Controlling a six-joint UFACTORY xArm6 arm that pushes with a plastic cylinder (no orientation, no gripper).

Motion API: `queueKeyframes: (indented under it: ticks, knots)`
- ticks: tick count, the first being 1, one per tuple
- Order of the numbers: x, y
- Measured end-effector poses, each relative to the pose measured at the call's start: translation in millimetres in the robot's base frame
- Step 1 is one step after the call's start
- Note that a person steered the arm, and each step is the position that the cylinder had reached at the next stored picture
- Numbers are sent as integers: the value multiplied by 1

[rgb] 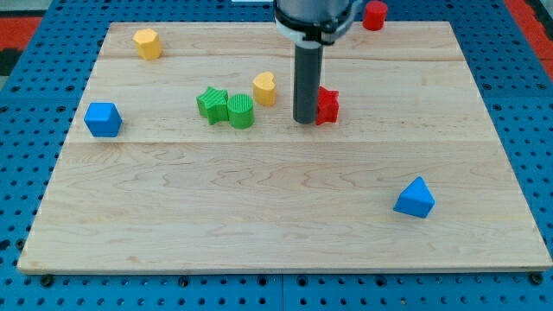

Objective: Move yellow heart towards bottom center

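Note:
The yellow heart (265, 88) stands on the wooden board a little above its middle. My tip (305, 121) rests on the board to the heart's right and slightly lower, with a small gap between them. A red block (327, 105), its shape partly hidden by the rod, sits right against the rod's right side. A green star (212, 104) and a green cylinder (241, 111) touch each other just left and below the heart.
A yellow hexagon block (148, 42) is at the top left. A blue cube (103, 119) sits near the left edge. A blue triangular block (416, 198) lies at the lower right. A red cylinder (374, 15) stands at the top edge.

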State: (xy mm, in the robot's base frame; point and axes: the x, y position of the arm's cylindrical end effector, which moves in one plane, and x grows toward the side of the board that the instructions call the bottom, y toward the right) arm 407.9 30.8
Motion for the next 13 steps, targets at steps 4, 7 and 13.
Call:
queueKeyframes:
  ticks: [4, 7, 13]
  knots:
    - [-96, -97]
    - [-79, -59]
    - [25, 2]
